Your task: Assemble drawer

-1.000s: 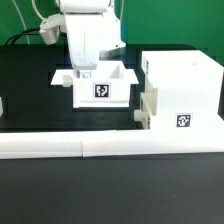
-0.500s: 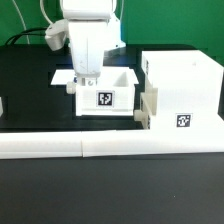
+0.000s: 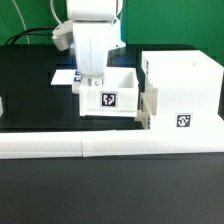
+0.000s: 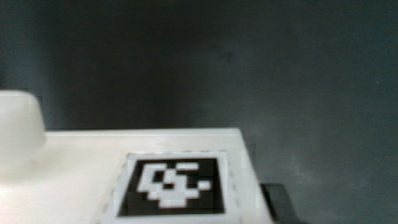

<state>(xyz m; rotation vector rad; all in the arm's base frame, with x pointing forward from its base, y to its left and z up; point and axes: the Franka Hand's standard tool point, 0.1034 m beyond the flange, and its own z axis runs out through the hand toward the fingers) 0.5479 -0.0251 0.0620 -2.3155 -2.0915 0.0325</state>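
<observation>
The large white drawer housing [image 3: 182, 92] stands at the exterior view's right, with a tag on its front. A small tray [image 3: 146, 108] sits partly in its left side, a knob sticking out. A second small open tray [image 3: 112, 98] with a front tag is held in the air just left of it. My gripper [image 3: 88, 82] comes down on this tray's left wall and is shut on it. In the wrist view the tray's tagged white face [image 4: 175, 187] fills the lower part, a round knob [image 4: 15, 125] shows at one edge, and one dark fingertip [image 4: 276, 202] shows beside the tag.
A long white L-shaped bar [image 3: 100, 148] lies along the front of the black table. The marker board [image 3: 64, 76] lies flat behind the held tray. Another white part [image 3: 2, 105] shows at the exterior view's left edge.
The gripper and the tray it holds have moved toward the exterior view's right, closer to the housing. The housing has not moved.
</observation>
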